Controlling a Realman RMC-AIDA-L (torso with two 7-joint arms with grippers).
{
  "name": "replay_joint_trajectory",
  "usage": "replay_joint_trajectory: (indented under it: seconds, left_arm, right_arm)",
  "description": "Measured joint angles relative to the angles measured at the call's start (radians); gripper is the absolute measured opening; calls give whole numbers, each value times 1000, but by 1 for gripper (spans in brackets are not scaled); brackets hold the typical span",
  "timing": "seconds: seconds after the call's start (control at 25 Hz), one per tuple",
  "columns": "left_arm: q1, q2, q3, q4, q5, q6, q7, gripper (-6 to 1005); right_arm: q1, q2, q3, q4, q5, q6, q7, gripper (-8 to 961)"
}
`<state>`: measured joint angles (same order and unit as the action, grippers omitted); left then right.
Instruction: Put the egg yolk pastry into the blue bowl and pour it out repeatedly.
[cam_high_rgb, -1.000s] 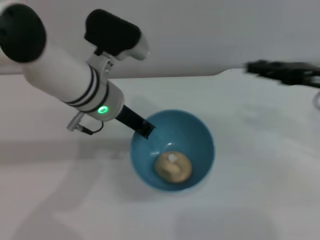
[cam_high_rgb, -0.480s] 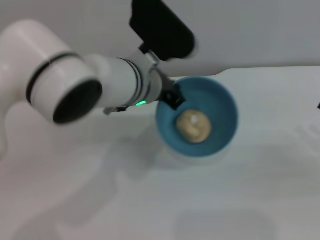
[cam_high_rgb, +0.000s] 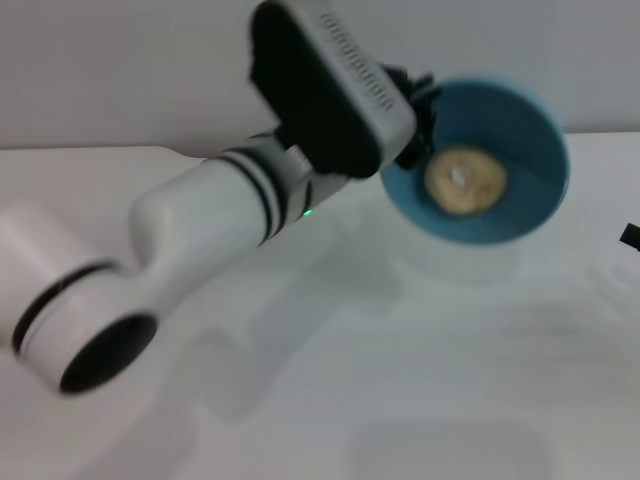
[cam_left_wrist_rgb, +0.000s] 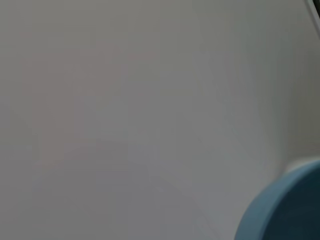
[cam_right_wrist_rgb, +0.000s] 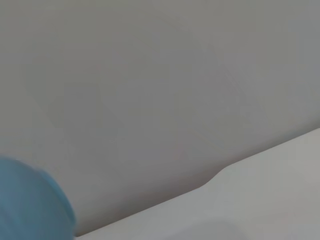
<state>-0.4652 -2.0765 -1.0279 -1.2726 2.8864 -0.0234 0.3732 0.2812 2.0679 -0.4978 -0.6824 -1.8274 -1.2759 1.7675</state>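
Note:
In the head view my left gripper (cam_high_rgb: 414, 98) is shut on the far-left rim of the blue bowl (cam_high_rgb: 520, 125). It holds the bowl raised above the white table (cam_high_rgb: 450, 380), tipped so its opening faces the camera. The egg yolk pastry (cam_high_rgb: 465, 180), a pale tan ball, lies inside against the bowl's bottom. A piece of the bowl's rim (cam_left_wrist_rgb: 285, 210) shows in the left wrist view. The right wrist view shows the bowl's outer wall (cam_right_wrist_rgb: 30, 200). Only a dark sliver of my right gripper (cam_high_rgb: 631, 236) shows at the right edge.
The left arm's white forearm (cam_high_rgb: 200, 230) and elbow joint (cam_high_rgb: 80, 330) stretch across the left half of the head view, above the table. A plain grey wall (cam_high_rgb: 120, 70) stands behind the table's far edge.
The left arm has lifted the bowl off the table and carried it up and to the right, tilting it more toward the camera. The pastry stayed inside.

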Motion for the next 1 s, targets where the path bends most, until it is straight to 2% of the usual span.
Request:
replay_joint_trajectory:
  seconds: [0.2,0.32,0.4,0.52,0.68,0.8,0.92,1.0]
  left_arm:
    - [47,-1,36,102,-3,324,127,13]
    - [50,-1,94,218,-45,563,240,11]
    - [32,-2,151,298,-129,714,336,6]
    - [-25,-2,274,415,-361,899,489,2]
    - [-69,-2,366,469,-513,993,555,2]
    - [-86,-2,382,478,-555,1003,556,2]
    - [-98,-2,371,464,-611,952,552,3]
    - [-102,-2,323,426,-668,837,556,3]
  right_arm:
    - [2,1,0,3,0,-5,0,470]
    - [5,1,0,6,1,-5,0,470]
    - [6,1,0,7,3,-3,0,470]
    - [7,1,1,7,4,1,0,470]
    - [12,1,1,8,5,4,0,470]
    - [17,1,1,8,5,4,0,470]
    - [25,1,1,8,5,3,0,470]
    - [31,1,-8,8,2,-2,0,470]
